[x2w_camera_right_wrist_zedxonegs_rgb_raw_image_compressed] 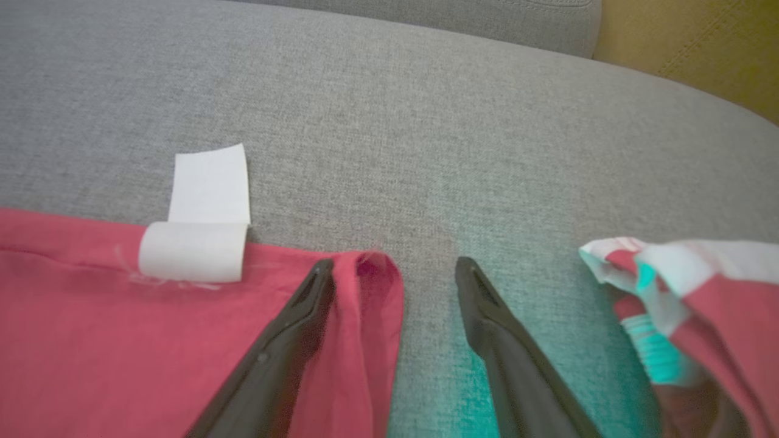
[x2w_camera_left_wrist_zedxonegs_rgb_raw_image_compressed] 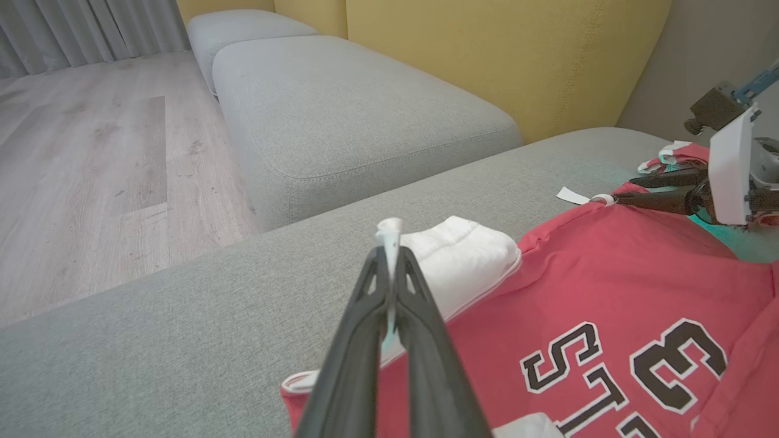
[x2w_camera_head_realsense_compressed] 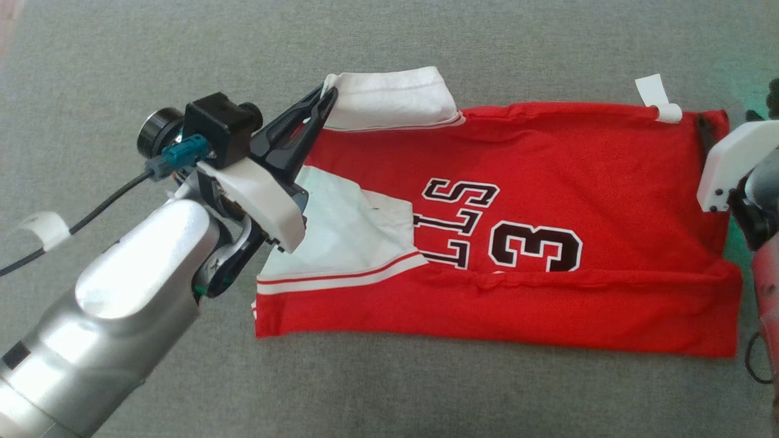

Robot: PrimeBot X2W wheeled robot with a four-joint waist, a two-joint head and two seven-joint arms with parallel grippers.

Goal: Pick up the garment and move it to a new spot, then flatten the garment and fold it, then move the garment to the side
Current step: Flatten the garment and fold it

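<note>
Garment (x2w_camera_head_realsense_compressed: pixel 548 182), a red jersey, lies partly folded on the grey sofa cushion (x2w_camera_head_realsense_compressed: pixel 426 36). Left gripper (x2w_camera_head_realsense_compressed: pixel 325 97) is clamped on its white sleeve (x2w_camera_head_realsense_compressed: pixel 395 97); right gripper (x2w_camera_right_wrist_zedxonegs_rgb_raw_image_compressed: pixel 395 267) stands open astride the hem corner (x2w_camera_right_wrist_zedxonegs_rgb_raw_image_compressed: pixel 372 277). Soft, light, floppy cloth: best pinched at hemmed edges.

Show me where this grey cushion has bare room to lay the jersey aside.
Bare cushion runs wide beyond the jersey's far edge, past the white sleeve and tape strip, and along its near hem. Crowded: the left side, where the left hand pinches the sleeve, and the right corner by the open right hand.
</note>
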